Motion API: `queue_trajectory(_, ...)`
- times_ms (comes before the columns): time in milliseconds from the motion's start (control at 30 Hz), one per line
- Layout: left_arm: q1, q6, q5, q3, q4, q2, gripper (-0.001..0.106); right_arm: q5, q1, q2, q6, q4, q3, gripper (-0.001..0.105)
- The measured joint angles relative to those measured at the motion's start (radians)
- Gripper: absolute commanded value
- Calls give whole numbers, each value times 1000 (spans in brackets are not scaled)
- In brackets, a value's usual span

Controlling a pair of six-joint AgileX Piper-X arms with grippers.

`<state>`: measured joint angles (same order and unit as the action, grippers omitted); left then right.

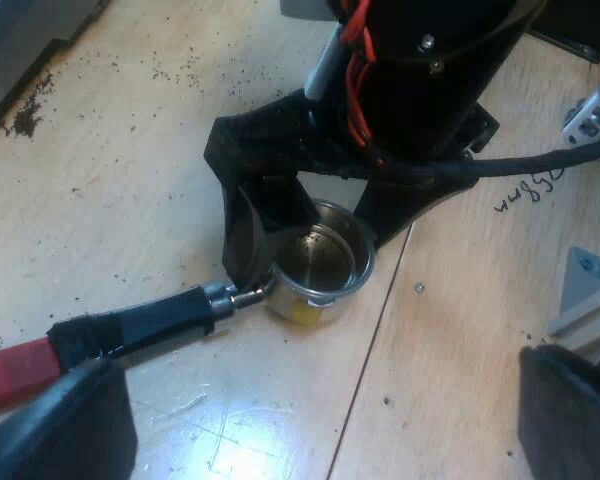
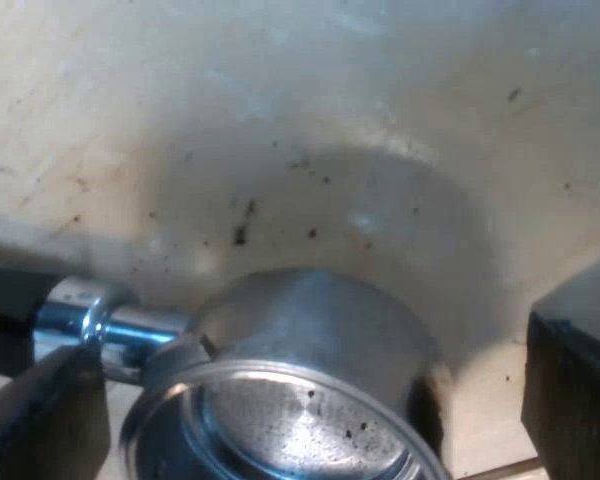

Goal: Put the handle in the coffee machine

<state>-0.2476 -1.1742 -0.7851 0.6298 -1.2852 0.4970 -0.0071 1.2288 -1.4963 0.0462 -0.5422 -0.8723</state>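
Observation:
The metal holder [image 1: 320, 262] lies on the wooden table, basket opening up, with its dark handle [image 1: 150, 320] running out to the red end [image 1: 15, 368]. My right gripper [image 1: 315, 235] is lowered over the basket, one finger [image 1: 260, 225] against the rim by the neck. In the right wrist view that gripper [image 2: 310, 410] is open and straddles the basket [image 2: 300, 350], with a gap on the side away from the shiny neck [image 2: 90, 320]. My left gripper [image 1: 320, 430] hangs above the table, open and holding nothing, one finger [image 1: 70, 420] close over the red end.
Coffee grounds [image 1: 25, 118] are scattered over the table near a dark grey edge [image 1: 20, 40]. A grey metal bracket [image 1: 590, 290] and a pale fitting [image 1: 595, 115] lie beyond the right arm's body.

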Motion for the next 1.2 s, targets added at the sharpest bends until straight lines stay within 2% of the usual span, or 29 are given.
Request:
queue_trajectory(700, 0, 0, 0, 0, 0, 0, 81, -15, 0, 0, -54, 2, 0, 86)
queue_trajectory(933, 0, 0, 0, 0, 0, 0, 81, -31, 0, 0, -67, 8, 0, 61)
queue_trajectory(1100, 0, 0, 0, 0, 0, 0, 81, -31, 0, 0, -67, 9, 0, 56)
queue_trajectory(1200, 0, 0, 0, 0, 0, 0, 81, -31, 0, 0, -67, 9, 0, 34)
